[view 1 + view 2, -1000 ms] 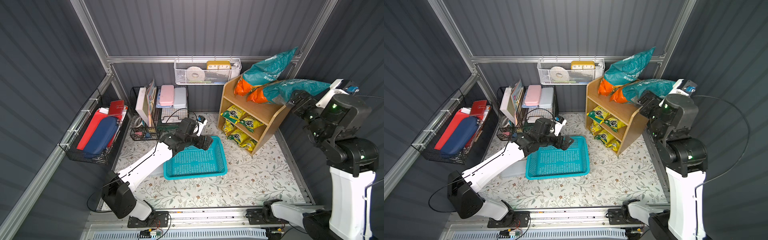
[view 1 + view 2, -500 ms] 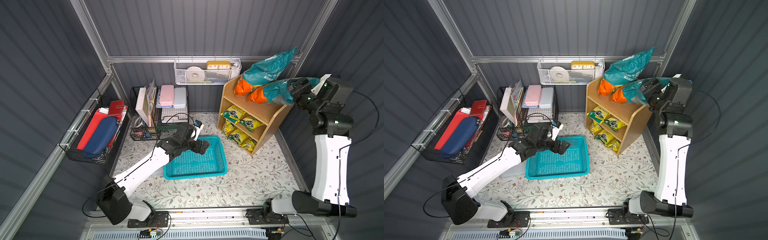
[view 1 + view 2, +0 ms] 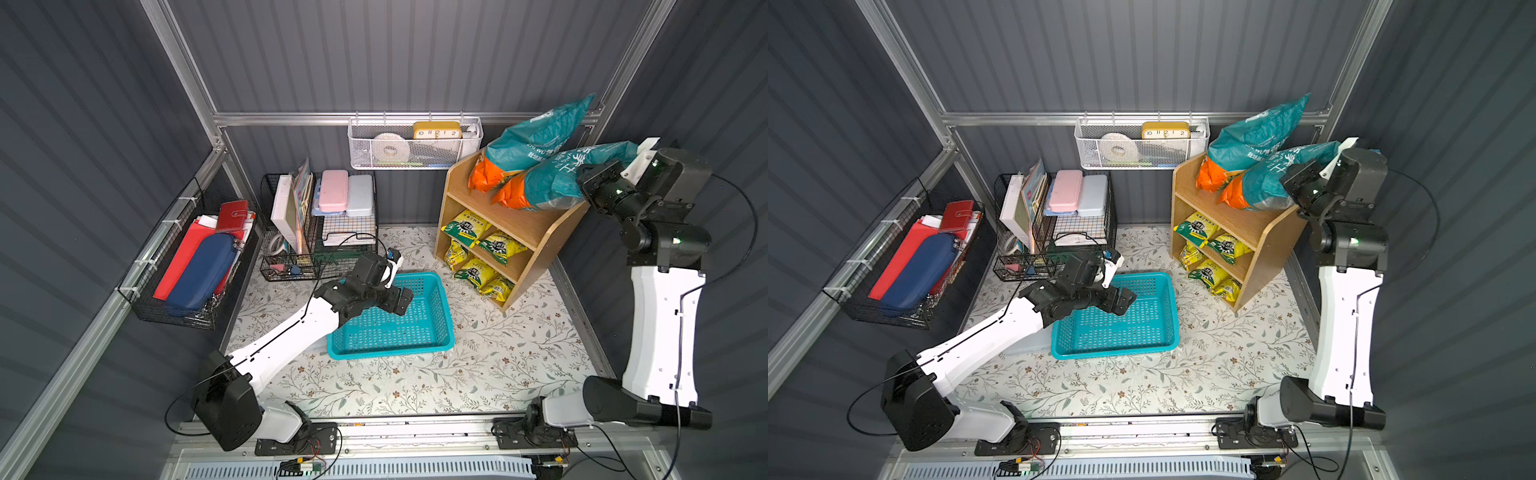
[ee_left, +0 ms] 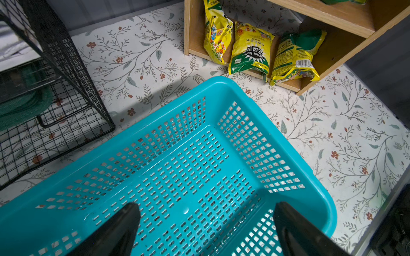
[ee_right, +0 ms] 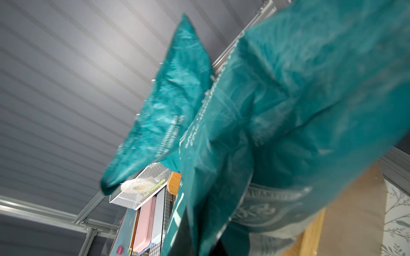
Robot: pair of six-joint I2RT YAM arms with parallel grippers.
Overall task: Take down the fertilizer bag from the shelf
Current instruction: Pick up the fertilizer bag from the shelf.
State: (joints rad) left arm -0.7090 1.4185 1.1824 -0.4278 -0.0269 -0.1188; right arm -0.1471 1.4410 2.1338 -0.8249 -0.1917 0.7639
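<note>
Grey walls (image 3: pixel 374 54) ring a flowery bench (image 3: pixel 498 374) with the wooden shelf (image 3: pixel 536 232). Its top holds the fertilizer bag (image 3: pixel 552 178), whose teal end the right gripper (image 3: pixel 588 189) holds tight in its jaws. The left gripper (image 4: pixel 206 219) hangs over the blue basket (image 3: pixel 440 332), jaws wide apart.

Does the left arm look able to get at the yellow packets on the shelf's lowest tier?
Probably yes: the left claw hangs open over the teal basket; past its rim, only bare mat lies before the yellow packets.
</note>
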